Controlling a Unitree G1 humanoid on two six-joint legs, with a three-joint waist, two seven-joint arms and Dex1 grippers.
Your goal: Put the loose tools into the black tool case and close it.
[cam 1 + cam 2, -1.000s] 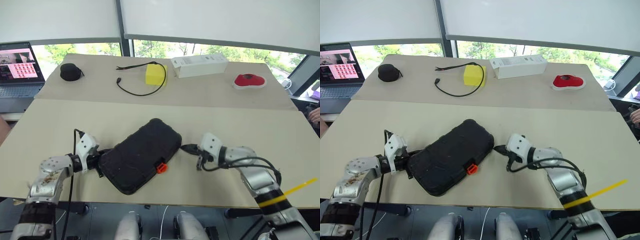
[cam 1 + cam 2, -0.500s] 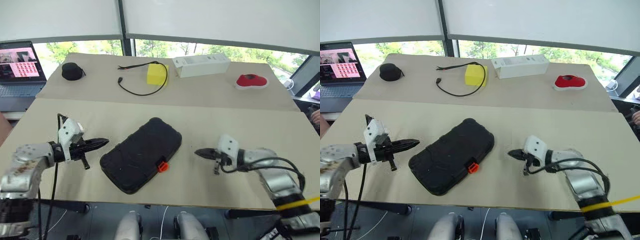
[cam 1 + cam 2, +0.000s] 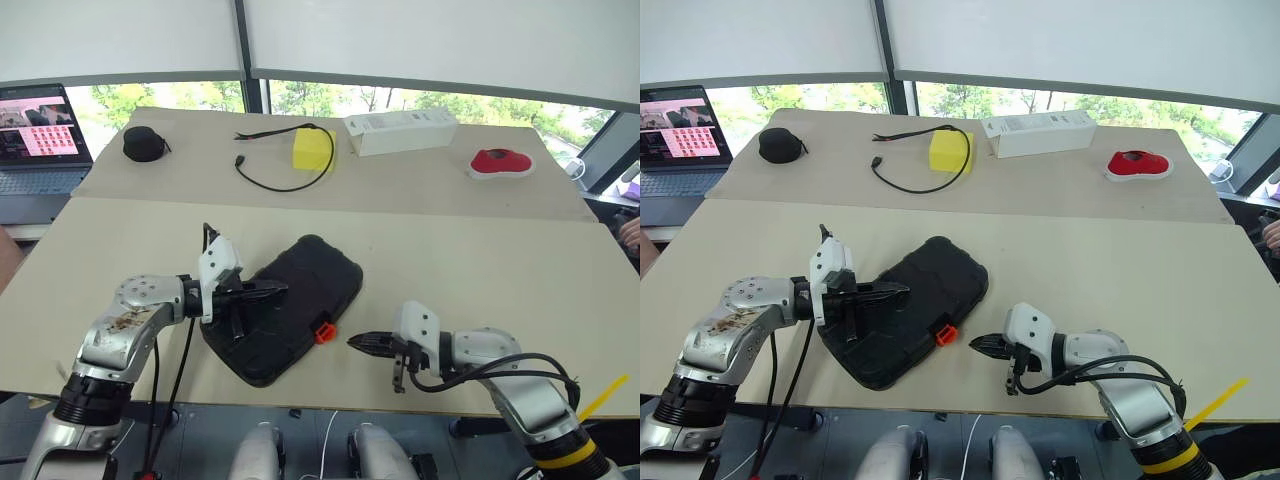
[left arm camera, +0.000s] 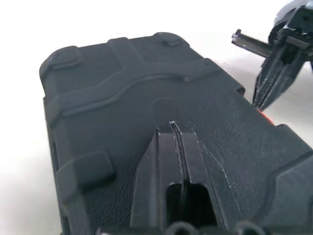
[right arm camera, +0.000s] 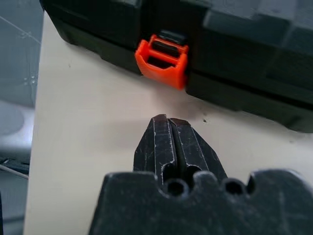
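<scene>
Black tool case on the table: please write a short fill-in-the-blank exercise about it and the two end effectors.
1. The lid of the black tool case is ____.
2. The left end effector is over the case, with fingers ____.
3. The right end effector points at the small ____ latch.
4. The latch is on the case edge that faces the ____ end effector.

Missing words: closed; shut; orange; right

Can't see inside the black tool case [image 3: 290,315], its lid is down, so whatever's in the slots is hidden. The left gripper [image 3: 272,291] hangs over the lid and covers part of it. A laptop [image 3: 35,135] beside the bench is cut off by the picture's edge, its screen too small to read. Print on the white box [image 3: 400,130] is too small as well.
</scene>
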